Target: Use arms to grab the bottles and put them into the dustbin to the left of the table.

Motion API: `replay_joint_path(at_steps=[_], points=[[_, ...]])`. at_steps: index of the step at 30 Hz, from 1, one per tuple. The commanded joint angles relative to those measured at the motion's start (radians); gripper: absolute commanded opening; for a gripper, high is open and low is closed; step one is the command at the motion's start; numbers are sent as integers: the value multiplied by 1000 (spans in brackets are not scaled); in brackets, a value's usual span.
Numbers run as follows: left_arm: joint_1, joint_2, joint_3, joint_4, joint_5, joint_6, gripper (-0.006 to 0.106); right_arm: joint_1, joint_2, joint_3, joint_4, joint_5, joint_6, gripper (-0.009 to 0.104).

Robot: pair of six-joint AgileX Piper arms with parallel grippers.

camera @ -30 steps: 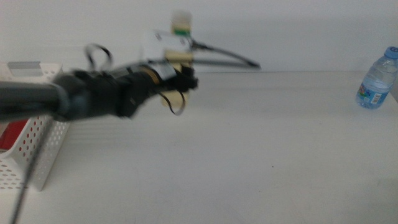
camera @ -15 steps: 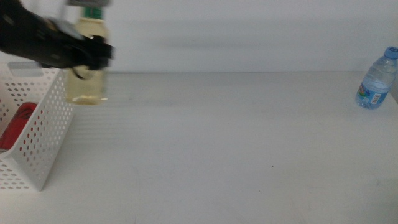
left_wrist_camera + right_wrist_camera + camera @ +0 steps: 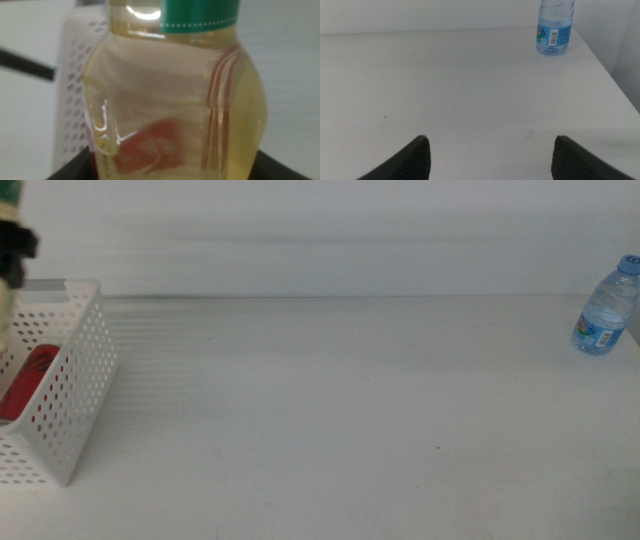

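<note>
A clear bottle of pale yellow liquid (image 3: 170,100) with a green neck label fills the left wrist view, and my left gripper's dark jaws are shut on its lower part. In the middle view this bottle (image 3: 6,305) and my left gripper (image 3: 14,246) show only at the far left edge, above the white perforated dustbin (image 3: 75,370). A red can (image 3: 24,383) lies inside the dustbin. The small water bottle (image 3: 604,308) with a blue cap stands upright at the table's far right. My right gripper (image 3: 490,150) is open low over the table, well short of that water bottle (image 3: 554,30).
The white table (image 3: 340,420) stretches between the dustbin and the water bottle. Its right edge (image 3: 615,75) runs close beside the water bottle. The dustbin's holed wall (image 3: 75,85) shows behind the held bottle.
My left arm has swung left with the yellow bottle, from the table's middle to above the dustbin, and is now almost out of the middle view. The water bottle has not moved.
</note>
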Motion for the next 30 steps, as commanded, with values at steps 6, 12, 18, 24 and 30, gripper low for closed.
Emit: replay_joint_path(at_steps=[6,12,18,24,30], points=[[128,36,-46,6,-78,31,-5,-7,-27,-8,-13,-73,-7,63],[156,158,-46,-23,-86,41,-5,-7,-27,-8,-13,-73,-7,63],[154,271,-46,-40,-80,41,-5,-7,-27,-8,-13,-73,-7,63],[154,332,-46,-82,-68,64,7,-7,-27,-8,-13,-73,-7,63],[154,341,-46,-180,-73,184,51,-7,-27,-8,-13,-73,-7,63]])
